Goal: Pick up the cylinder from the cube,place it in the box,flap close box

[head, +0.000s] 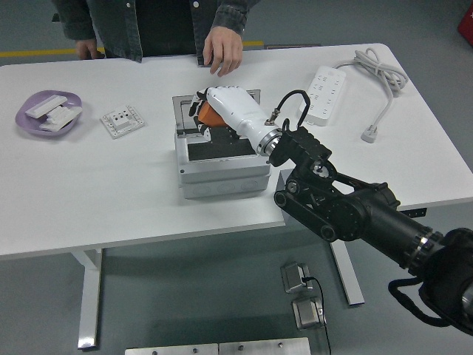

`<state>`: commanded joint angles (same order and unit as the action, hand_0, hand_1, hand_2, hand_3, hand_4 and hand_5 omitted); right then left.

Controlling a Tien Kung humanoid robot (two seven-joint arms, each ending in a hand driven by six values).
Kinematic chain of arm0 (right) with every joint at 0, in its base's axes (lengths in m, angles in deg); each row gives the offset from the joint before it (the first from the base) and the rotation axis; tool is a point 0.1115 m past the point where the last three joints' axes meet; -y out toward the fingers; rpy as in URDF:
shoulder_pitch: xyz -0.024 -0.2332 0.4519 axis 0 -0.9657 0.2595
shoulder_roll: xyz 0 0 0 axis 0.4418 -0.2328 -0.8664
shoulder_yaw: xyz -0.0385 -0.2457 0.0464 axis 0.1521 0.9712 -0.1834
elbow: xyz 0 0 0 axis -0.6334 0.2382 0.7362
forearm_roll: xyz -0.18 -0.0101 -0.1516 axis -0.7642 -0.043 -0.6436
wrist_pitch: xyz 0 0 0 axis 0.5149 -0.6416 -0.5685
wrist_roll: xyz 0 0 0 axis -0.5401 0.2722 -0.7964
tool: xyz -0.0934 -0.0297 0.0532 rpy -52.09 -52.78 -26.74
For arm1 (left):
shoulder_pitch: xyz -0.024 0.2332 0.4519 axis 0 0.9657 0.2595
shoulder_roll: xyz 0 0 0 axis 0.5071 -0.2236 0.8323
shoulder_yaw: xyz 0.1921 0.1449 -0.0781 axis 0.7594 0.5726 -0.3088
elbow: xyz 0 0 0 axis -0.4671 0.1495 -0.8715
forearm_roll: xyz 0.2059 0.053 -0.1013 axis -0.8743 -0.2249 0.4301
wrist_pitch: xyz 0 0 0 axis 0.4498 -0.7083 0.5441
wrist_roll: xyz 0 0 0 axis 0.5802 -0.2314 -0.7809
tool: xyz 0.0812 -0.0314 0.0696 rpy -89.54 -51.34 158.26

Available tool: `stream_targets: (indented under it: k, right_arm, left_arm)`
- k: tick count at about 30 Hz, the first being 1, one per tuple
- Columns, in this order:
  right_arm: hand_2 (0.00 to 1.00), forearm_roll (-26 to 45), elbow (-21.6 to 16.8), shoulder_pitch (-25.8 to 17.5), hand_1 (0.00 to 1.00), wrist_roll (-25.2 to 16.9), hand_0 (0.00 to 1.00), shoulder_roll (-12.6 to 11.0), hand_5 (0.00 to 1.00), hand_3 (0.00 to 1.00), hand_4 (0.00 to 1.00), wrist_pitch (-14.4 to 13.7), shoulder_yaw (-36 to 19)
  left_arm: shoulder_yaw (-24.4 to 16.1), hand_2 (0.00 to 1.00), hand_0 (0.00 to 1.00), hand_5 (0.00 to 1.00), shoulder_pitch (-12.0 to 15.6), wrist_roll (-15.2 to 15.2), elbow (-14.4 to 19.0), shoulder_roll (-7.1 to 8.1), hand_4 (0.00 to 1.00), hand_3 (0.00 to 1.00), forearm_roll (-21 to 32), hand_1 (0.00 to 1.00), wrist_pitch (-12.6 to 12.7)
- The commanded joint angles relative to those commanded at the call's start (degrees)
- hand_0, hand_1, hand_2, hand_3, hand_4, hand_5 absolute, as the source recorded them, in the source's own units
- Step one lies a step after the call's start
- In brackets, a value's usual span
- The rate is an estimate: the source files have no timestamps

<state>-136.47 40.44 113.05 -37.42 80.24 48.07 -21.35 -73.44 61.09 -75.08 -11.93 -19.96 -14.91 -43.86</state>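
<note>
My right hand is shut on the orange cylinder and holds it over the back left part of the open grey box. The hand's white shell covers most of the cylinder and most of the box's raised lid behind it. The box's dark inside shows below the hand. The grey cube is hidden behind my black forearm, to the right of the box. My left hand is out of view.
A person stands at the far side, one hand resting on the table just behind the box. A purple dish and a white socket plate lie at the left. A power strip with its cable lies at the right.
</note>
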Motion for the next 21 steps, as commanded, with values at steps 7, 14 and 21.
stream_targets:
  k: [7,14,21]
  right_arm:
    - [0.541,-1.3,3.0,1.4,0.376,-1.6,0.447,0.0,0.002,0.599,0.002,0.2,2.5]
    - [0.629,-1.2,4.3,1.5,0.500,-2.7,0.488,0.0,0.039,0.711,0.196,0.1,3.7]
    - [0.687,-3.9,5.1,1.4,0.540,-0.7,0.550,0.0,0.096,0.864,0.671,3.6,4.1]
  left_arm:
    - [-0.6,0.522,0.628,0.153,-0.9,0.1,0.0,0.14,0.581,0.608,-1.4,0.572,-0.1]
    - [-1.1,0.522,0.629,0.154,-1.6,0.1,0.0,0.17,0.581,0.608,-2.4,0.572,-0.2]
    - [-1.0,0.522,0.629,0.155,-2.1,0.0,0.0,0.07,0.582,0.608,-3.0,0.572,-0.3]
